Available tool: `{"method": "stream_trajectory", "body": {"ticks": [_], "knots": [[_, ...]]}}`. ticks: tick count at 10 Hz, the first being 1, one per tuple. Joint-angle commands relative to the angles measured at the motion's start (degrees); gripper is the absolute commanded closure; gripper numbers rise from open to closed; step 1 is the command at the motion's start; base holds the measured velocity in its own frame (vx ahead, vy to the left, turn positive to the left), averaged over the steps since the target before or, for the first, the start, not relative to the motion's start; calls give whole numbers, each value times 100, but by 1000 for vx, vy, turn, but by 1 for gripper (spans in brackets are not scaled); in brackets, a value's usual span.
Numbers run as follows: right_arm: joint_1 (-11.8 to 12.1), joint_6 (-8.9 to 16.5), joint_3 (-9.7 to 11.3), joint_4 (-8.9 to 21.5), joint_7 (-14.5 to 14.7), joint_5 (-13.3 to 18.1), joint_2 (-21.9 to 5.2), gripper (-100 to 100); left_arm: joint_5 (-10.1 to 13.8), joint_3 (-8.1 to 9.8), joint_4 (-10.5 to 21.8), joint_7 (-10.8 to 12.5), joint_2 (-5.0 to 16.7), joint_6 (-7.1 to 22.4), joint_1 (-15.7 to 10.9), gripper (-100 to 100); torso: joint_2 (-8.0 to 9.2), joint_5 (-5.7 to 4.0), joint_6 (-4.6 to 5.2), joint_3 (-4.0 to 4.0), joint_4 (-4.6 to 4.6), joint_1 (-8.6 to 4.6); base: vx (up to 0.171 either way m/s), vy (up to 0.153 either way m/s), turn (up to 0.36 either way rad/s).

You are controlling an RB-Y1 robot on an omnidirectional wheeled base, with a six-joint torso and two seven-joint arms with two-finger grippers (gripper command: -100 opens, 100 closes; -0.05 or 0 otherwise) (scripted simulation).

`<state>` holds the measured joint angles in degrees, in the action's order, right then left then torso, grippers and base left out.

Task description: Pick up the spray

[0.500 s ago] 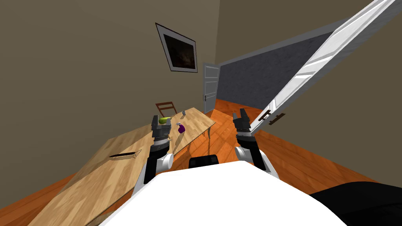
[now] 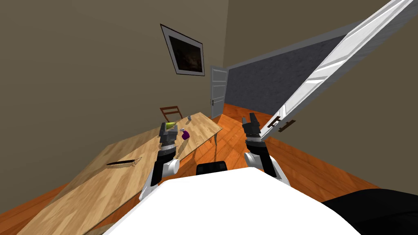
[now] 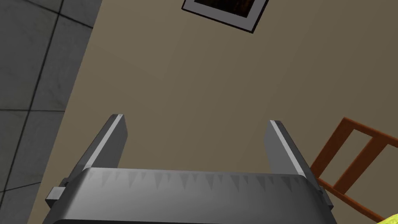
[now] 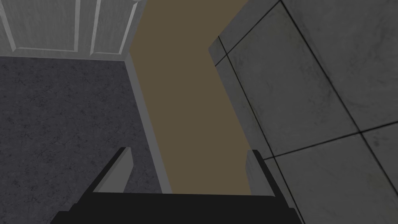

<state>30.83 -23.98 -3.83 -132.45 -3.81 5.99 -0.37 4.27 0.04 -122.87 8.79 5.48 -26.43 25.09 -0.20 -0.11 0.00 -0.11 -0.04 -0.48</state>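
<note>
A purple spray bottle [image 2: 185, 134] with a pale trigger head stands on the long light wooden table [image 2: 102, 179], near its far end. My left gripper [image 2: 168, 127] is raised just left of the bottle and above the table, its fingers [image 3: 112, 140] open with nothing between them. My right gripper [image 2: 250, 120] is held up over the orange floor, well right of the table, and its fingers [image 4: 120, 167] are open and empty too.
A yellow-green object [image 2: 170, 124] lies behind my left gripper, a small grey cup [image 2: 189, 117] further back. A dark flat thing [image 2: 122, 162] lies mid-table. A brown chair [image 2: 171, 111] stands at the far side. A white door [image 2: 326, 69] hangs open on the right.
The whole head view has shifted a little, so I have moved. My left gripper now points more toward the far wall, with its tip closer to the bottle.
</note>
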Motion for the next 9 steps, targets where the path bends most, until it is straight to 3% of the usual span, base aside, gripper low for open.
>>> {"method": "stream_trajectory", "body": {"ticks": [1, 2, 5, 6, 7, 8, 9], "knots": [[0, 0, 0, 0, 0, 0, 0, 0, 280, 116, 286, 94, 107, -13, -163, -100, 0, 0, 0, 0, 0, 0, 62, -114, 20], [0, 0, 0, 0, 0, 0, 0, 0, 280, 116, 350, 94, 107, -13, -163, -100, -6, 1, 0, -3, -1, 5, 42, -74, 7], [0, 0, 0, 0, 0, 0, 0, 0, 836, 346, 938, 283, 299, -80, -416, -100, 4, 2, 0, 2, 1, 5, 40, -128, 23], [0, 0, 0, 0, 0, 0, 0, 0, 891, 346, 1053, 283, 299, -80, -416, -100, -2, -3, 0, -1, 0, -14, 47, -125, 19], [0, 0, 0, 0, 0, 0, 0, 0, 1120, 432, 1246, 353, 362, -106, -511, -100, 0, -2, 0, 0, 0, -1, 38, -92, 13], [0, 0, 0, 0, 0, 0, 0, 0, 1120, 432, 1315, 353, 362, -106, -511, -100, 2, 2, 0, 1, 0, 10, 27, -68, 10], [0, 0, -1, 0, 0, 0, -1, 0, 1357, 522, 1530, 427, 426, -133, -612, -100, 6, 3, 0, 3, 1, 22, 39, -78, 10]]}}
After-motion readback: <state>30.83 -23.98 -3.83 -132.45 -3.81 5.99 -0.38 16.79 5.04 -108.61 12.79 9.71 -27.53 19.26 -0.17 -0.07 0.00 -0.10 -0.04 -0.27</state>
